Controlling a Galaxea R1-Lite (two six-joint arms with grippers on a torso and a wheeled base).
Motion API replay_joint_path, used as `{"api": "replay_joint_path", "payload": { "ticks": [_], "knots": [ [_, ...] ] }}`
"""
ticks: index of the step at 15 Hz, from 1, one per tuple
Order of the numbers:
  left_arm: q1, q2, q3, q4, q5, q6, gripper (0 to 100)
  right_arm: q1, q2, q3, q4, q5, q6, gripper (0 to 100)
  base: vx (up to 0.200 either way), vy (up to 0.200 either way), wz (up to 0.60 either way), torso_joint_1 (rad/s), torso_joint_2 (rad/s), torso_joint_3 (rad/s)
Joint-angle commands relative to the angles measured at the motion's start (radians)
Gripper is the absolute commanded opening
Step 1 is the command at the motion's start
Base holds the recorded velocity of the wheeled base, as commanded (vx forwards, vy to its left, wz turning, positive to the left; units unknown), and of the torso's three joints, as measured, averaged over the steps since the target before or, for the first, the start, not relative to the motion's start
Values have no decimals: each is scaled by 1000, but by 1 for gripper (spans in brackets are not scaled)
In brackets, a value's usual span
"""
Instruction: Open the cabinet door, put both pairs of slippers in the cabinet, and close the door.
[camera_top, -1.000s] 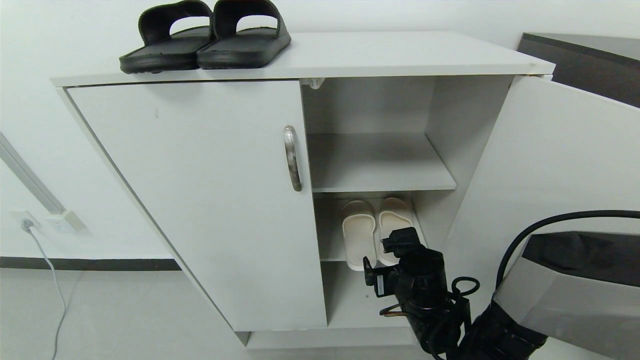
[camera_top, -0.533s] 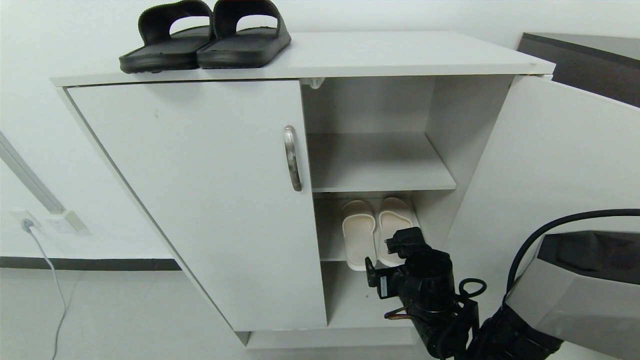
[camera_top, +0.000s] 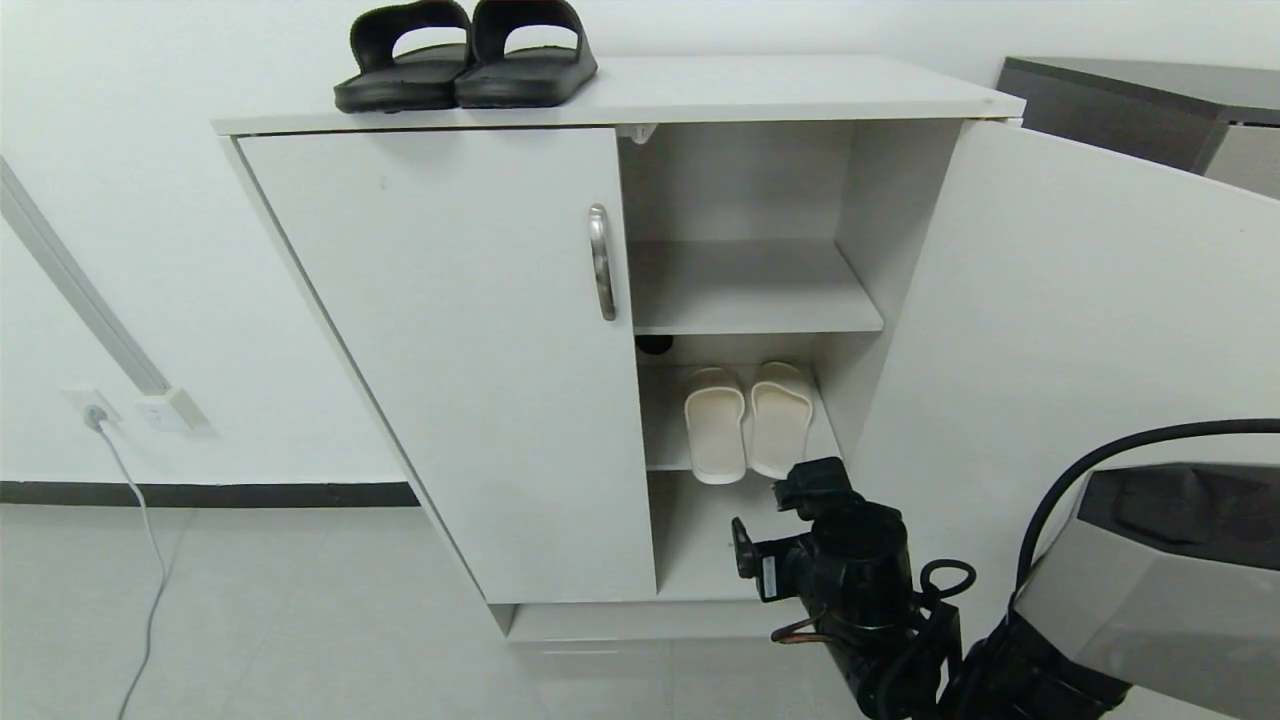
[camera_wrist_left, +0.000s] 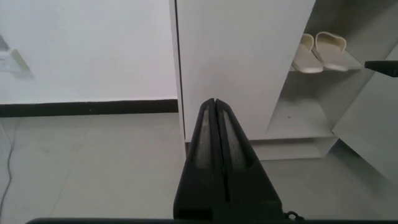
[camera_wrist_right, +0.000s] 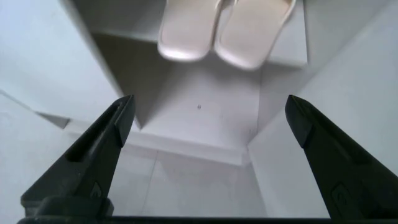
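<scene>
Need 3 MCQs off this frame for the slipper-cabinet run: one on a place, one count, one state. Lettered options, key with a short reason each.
1. Where are the black slippers relative to the cabinet?
A. On the floor in front of it
B. On its upper inside shelf
C. On top of it

2. How many pairs of slippers are inside the cabinet?
A. None
B. One
C. Two

3. What state is the right gripper in?
A. Open and empty
B. Shut on a slipper
C. Shut on the door handle

Key:
1 C: the pair rests on the cabinet's top, toward its left end.
2 B: only the white slippers lie inside, on the middle shelf.
3 A: the right wrist view shows its jaws wide apart with nothing between them.
</scene>
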Motion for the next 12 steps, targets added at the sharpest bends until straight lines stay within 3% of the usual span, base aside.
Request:
{"api": "replay_joint_path", "payload": {
  "ticks": [1, 12],
  "knots": [
    [1, 1, 0, 0, -2, 0, 0, 0, 2, 4, -3, 0, 0, 100, 0, 0, 0, 0, 0, 0],
    [1, 1, 0, 0, -3, 0, 0, 0, 18, 16, -35, 0, -3, 100, 0, 0, 0, 0, 0, 0]
  ]
}}
